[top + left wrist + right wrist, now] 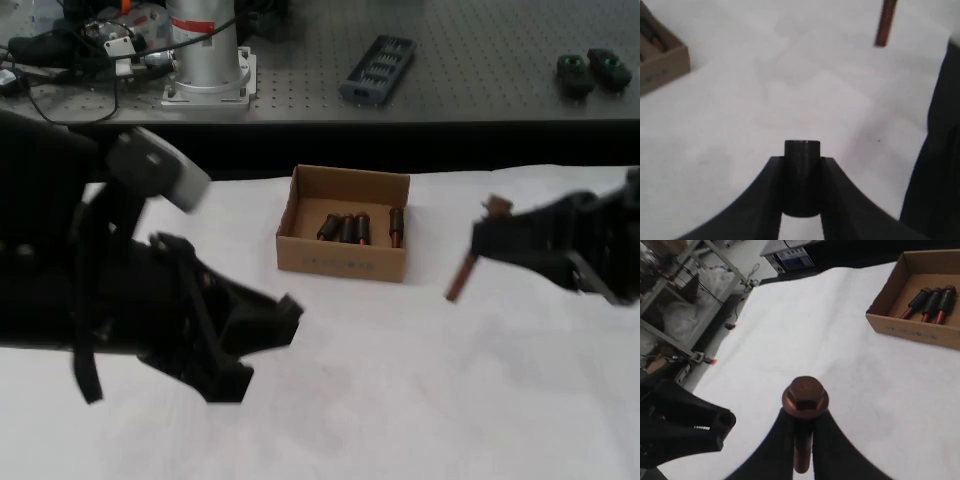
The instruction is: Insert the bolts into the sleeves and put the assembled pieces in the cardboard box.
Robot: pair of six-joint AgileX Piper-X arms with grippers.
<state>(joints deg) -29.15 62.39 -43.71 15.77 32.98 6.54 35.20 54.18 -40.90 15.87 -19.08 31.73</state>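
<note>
The bolt [805,396] is pinched just under its head by the right tool [804,421], its shank hanging free and tilted above the bench [400,400]. The sleeve [801,192] sits clamped between the closed-in fingers of the left tool [802,161], bore end poking out. The two are well apart, with the box [345,262] standing farther back between them.

From where I stand, the mating looks like the tricky bit. With that lean on the shank, the tip could catch the sleeve's rim instead of finding the bore. A push could then swivel the bolt in its narrow grip or nudge the sleeve out, and either would drop to the bench.

I count one bolt, one sleeve, one box, and four assembled pieces [345,228] lying inside it, three side by side and one a little apart.
</note>
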